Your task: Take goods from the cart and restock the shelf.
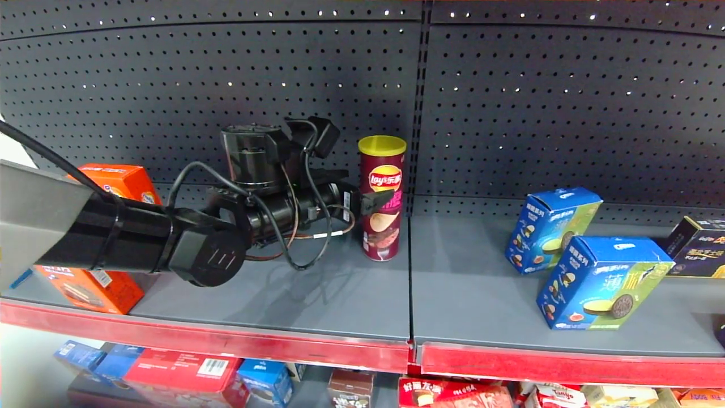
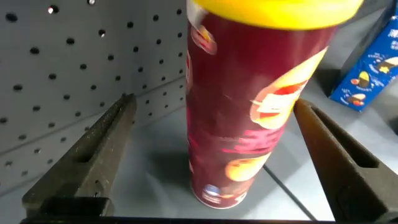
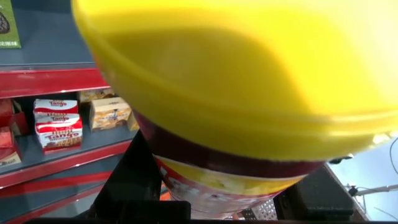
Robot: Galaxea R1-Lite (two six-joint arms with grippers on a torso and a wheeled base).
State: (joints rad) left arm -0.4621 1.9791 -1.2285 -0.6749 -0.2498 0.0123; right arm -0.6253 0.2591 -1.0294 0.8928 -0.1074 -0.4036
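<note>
A maroon chips can (image 1: 384,198) with a yellow lid stands upright on the grey shelf (image 1: 340,294), close to the pegboard back wall. My left gripper (image 1: 380,199) reaches in from the left at mid height of this can. In the left wrist view the can (image 2: 249,118) stands between the two fingers (image 2: 93,162) of my left gripper (image 2: 216,106), which is open, with a gap on each side. My right gripper (image 3: 224,193) is shut on a second chips can (image 3: 249,74), whose yellow lid looms close to the camera.
Orange boxes (image 1: 122,181) stand at the shelf's left end under my left arm. Two blue cookie boxes (image 1: 603,283) and a dark box (image 1: 696,246) sit on the right. Bare shelf lies between can and blue boxes. A lower shelf (image 1: 187,371) holds several packs.
</note>
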